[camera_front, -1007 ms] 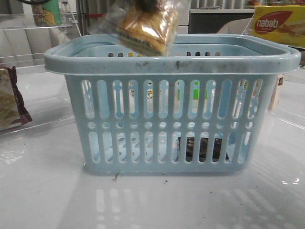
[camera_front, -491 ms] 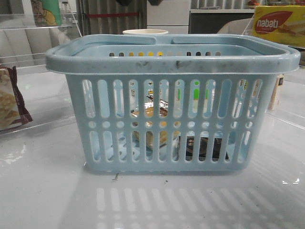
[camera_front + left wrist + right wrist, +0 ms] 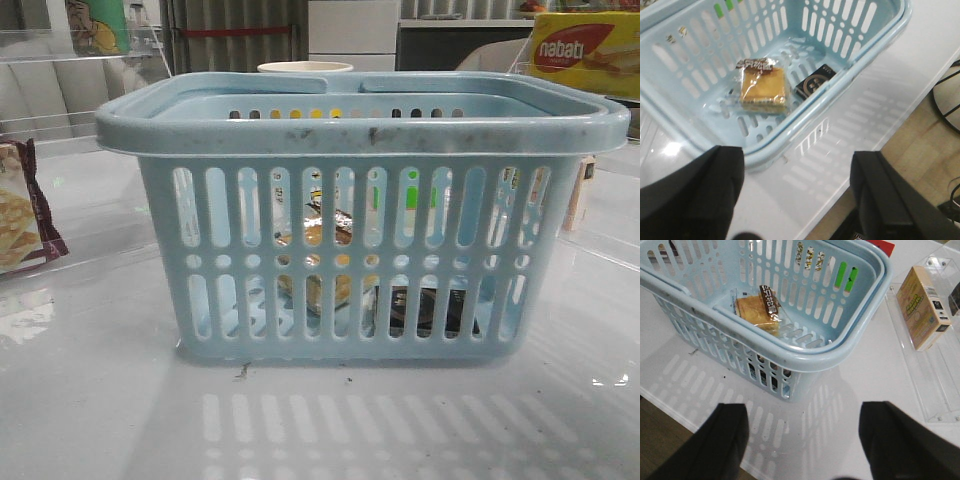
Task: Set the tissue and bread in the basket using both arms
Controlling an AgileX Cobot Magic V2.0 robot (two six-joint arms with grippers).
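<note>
The light blue basket (image 3: pixel 360 130) stands in the middle of the table. The wrapped golden-brown bread (image 3: pixel 763 90) lies on its floor, with the small black tissue packet (image 3: pixel 814 83) flat beside it. Both show through the slots in the front view, the bread (image 3: pixel 312 262) left of the tissue (image 3: pixel 430 310). The bread (image 3: pixel 758 310) also shows in the right wrist view; the tissue shows there in part through the slots below the basket rim (image 3: pixel 790 357). My left gripper (image 3: pixel 797 187) is open and empty, above the table beside the basket (image 3: pixel 850 65). My right gripper (image 3: pixel 804 440) is open and empty, above the table.
A maroon-edged cracker bag (image 3: pixel 22 215) lies at the left. A yellow nabati box (image 3: pixel 585 52) stands at the back right. A tan box (image 3: pixel 926 307) lies in a clear tray (image 3: pixel 935 390) right of the basket. The table's front edge (image 3: pixel 870 155) is close to the basket.
The bread was held above the basket one second ago; half a second ago it lay on the basket floor, and it has stayed there. The cracker bag at the left has stayed in place.
</note>
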